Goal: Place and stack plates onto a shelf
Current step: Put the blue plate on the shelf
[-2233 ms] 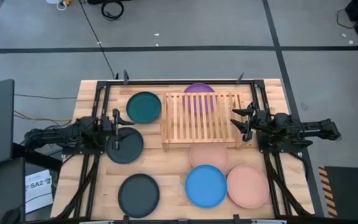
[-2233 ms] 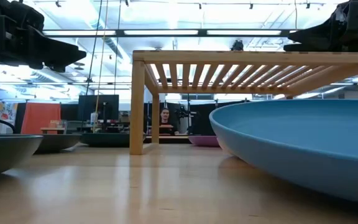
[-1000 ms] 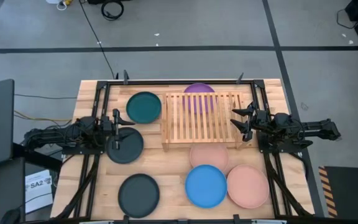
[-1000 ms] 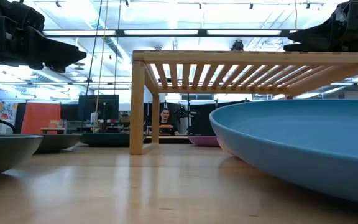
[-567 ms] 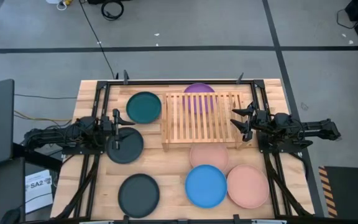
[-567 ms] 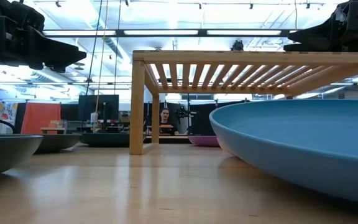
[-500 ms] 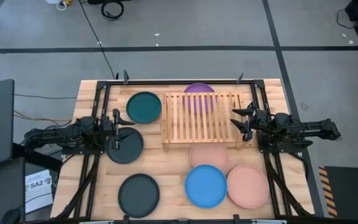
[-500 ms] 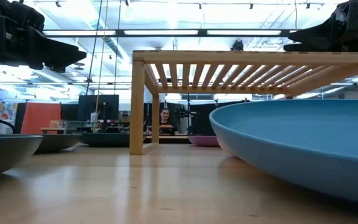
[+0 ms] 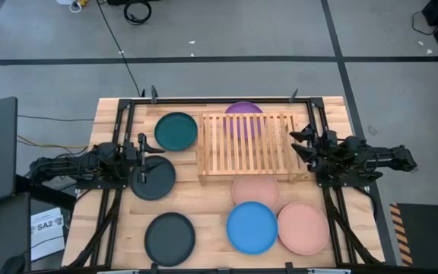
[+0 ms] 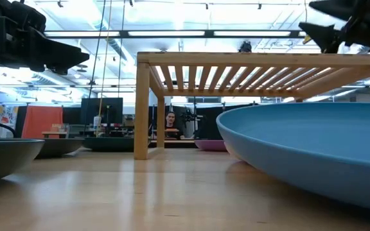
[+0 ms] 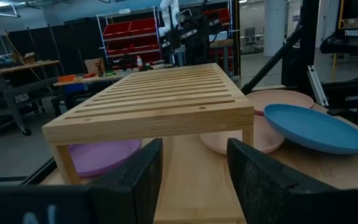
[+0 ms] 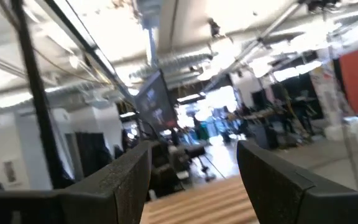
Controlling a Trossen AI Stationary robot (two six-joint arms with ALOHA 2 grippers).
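The slatted wooden shelf stands on its legs at the table's far middle. A purple plate lies under its far side, and a salmon pink plate reaches under its near side. On the table rest a dark teal plate, two charcoal plates, a blue plate and a second salmon pink plate. My left gripper hovers open left of the shelf, over the charcoal plate's far edge. My right gripper is open in the air at the shelf's right end, tipped upward.
Black frame rails run along the table's left, right and far sides. The shelf top carries nothing. Bare wood lies between the near charcoal plate and the blue plate. A person sits far off in the room.
My right gripper has risen, drawn back a little toward the table's right edge and tipped its fingers upward. The left arm and all plates have kept still.
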